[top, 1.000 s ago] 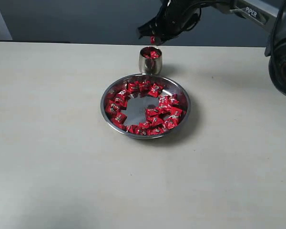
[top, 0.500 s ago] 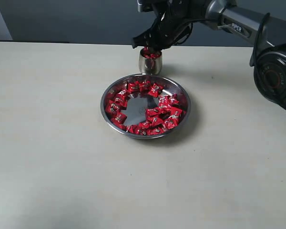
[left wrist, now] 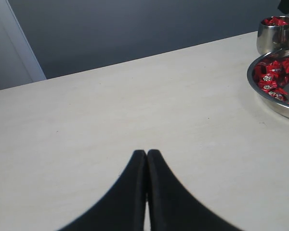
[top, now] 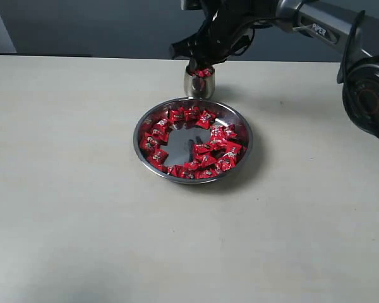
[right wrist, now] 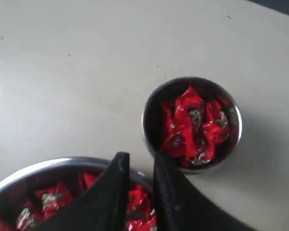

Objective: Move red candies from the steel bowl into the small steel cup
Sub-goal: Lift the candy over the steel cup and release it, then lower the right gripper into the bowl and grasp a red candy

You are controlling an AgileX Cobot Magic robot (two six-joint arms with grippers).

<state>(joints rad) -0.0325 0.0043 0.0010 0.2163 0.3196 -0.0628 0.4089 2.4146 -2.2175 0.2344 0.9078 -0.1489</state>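
The steel bowl (top: 139,136) sits mid-table with a ring of red candies (top: 205,154) round a bare centre. Just behind it stands the small steel cup (top: 199,88), with several red candies (right wrist: 192,125) piled to its rim. My right gripper (top: 199,63) hovers just above the cup's mouth. In the right wrist view this gripper (right wrist: 139,158) is open with a narrow gap and nothing held, its tips over the spot where cup (right wrist: 145,122) and bowl (right wrist: 33,168) meet. My left gripper (left wrist: 147,153) is shut and empty above bare table, far from the bowl (left wrist: 265,94) and cup (left wrist: 272,41).
The pale tabletop (top: 69,189) stretches wide to the left and front of the bowl. A dark wall runs behind the table's far edge. The right arm's black links (top: 366,95) hang at the right side.
My right gripper came down onto the cup carrying one red candy, then its jaws parted and the candy left them. The left gripper has not moved.
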